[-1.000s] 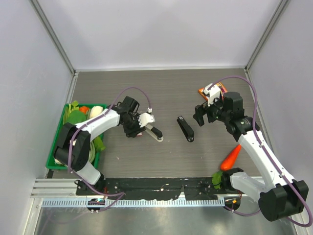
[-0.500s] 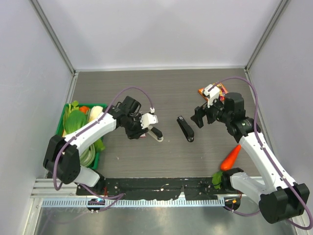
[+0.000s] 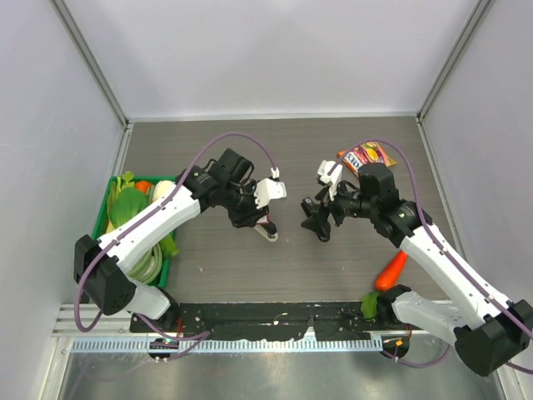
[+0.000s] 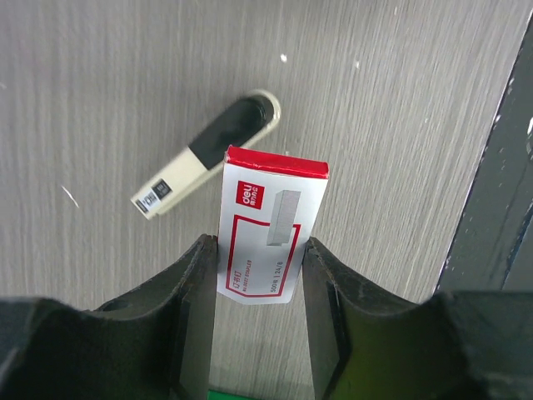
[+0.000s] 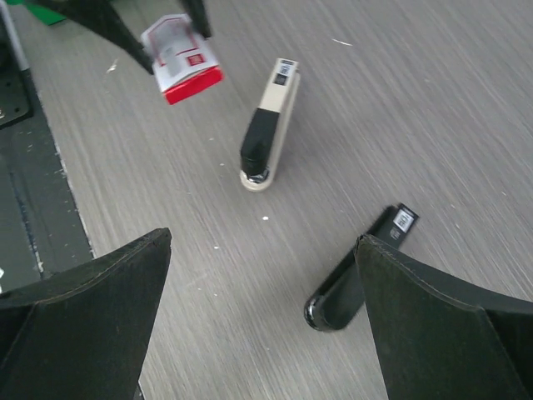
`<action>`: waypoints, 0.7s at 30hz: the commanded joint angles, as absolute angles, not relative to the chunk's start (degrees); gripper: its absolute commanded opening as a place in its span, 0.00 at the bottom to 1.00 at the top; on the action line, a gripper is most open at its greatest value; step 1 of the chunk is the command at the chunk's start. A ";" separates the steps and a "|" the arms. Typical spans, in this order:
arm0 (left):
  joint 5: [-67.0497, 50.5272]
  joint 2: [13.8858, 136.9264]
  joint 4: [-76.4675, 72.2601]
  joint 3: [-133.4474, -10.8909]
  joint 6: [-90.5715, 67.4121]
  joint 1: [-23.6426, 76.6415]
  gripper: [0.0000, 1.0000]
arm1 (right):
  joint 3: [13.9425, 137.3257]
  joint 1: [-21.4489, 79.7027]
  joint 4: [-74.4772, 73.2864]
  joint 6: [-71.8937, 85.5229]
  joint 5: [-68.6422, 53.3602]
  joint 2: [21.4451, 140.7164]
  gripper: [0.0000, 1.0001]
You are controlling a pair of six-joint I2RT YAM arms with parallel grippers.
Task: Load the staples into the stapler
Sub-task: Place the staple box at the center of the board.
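A green crate (image 3: 106,202) of vegetables (image 3: 132,204) sits left on the table (image 3: 291,267); a carrot (image 3: 391,270) lies near right; an orange-red snack packet (image 3: 367,155) lies far right.

Bright, even light, faint soft shadows, and print on the staples (image 4: 271,225) reads sharp.

2 staplers (image 5: 268,125) (image 5: 358,271), 1 staples box (image 4: 271,225), 1 carrot (image 3: 393,268).

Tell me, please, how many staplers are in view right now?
2. The beige stapler lies on the table, close by the staples box gripped in the left jaws. The black stapler lies beneath the open right jaws. None seems hidden.
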State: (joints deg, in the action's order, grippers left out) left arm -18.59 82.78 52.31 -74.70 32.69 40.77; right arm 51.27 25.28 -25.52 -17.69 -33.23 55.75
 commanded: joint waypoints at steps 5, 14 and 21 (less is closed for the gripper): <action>-26.37 84.55 55.72 -82.00 28.30 40.96 0.35 | 55.38 30.67 -19.35 -19.34 -40.77 60.12 0.96; -27.07 86.93 54.32 -84.82 24.96 41.31 0.31 | 48.35 32.08 -4.32 -13.81 -44.82 61.52 0.96; -28.56 85.26 53.18 -82.27 24.43 41.66 0.31 | 45.35 32.08 -0.27 -10.99 -48.25 63.36 0.97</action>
State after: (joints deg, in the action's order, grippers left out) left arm -25.80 87.90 54.65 -82.63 25.61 41.45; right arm 45.54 31.77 -6.72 -13.52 -44.95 62.63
